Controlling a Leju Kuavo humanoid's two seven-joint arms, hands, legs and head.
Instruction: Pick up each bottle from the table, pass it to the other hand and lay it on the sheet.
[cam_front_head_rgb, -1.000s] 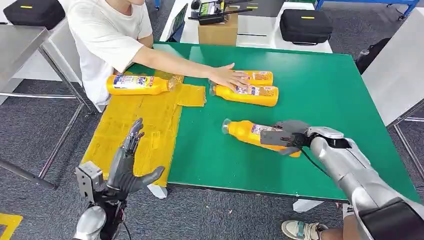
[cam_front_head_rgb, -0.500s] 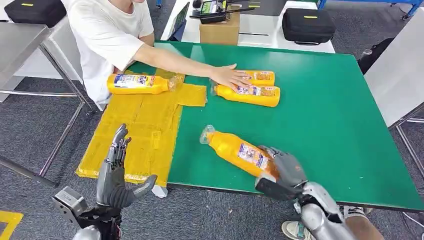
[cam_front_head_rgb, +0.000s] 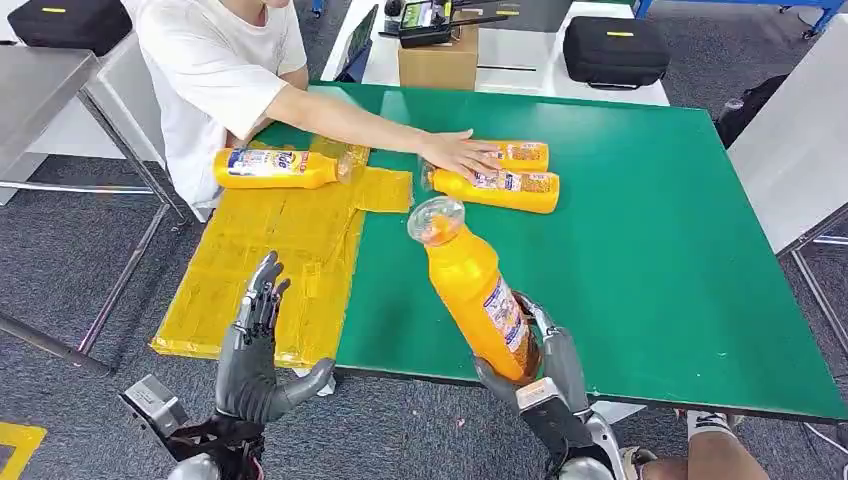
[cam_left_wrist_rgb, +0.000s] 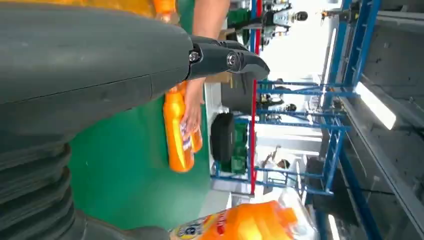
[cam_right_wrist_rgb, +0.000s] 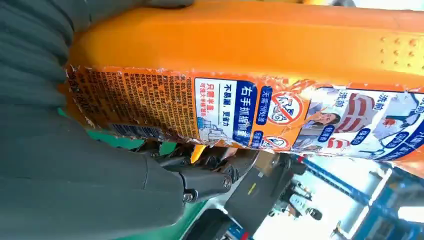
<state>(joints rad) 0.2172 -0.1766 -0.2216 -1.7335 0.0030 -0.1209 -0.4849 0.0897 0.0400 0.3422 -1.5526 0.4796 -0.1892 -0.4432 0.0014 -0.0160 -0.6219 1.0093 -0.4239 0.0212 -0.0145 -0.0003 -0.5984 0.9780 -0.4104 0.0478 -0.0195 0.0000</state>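
An orange bottle (cam_front_head_rgb: 478, 288) stood tilted, gripped at its base; two more (cam_front_head_rgb: 497, 186) lay on green table; another (cam_front_head_rgb: 272, 168) lay on the yellow sheet (cam_front_head_rgb: 285, 260).

We see our left hand (cam_front_head_rgb: 252, 350) as dark grey, with jointed metallic fingers (cam_front_head_rgb: 262, 290) and a thick smooth thumb; below it sits a silver wrist block with small screws. Our right hand (cam_front_head_rgb: 535, 365) is the same grey, a pale label on its wrist. Close up, a ribbed grey cover and screw-pinned fingers (cam_left_wrist_rgb: 225, 57) show

Green table (cam_front_head_rgb: 640, 230): yellow sheet (cam_front_head_rgb: 290, 250), two bottles (cam_front_head_rgb: 500, 188)
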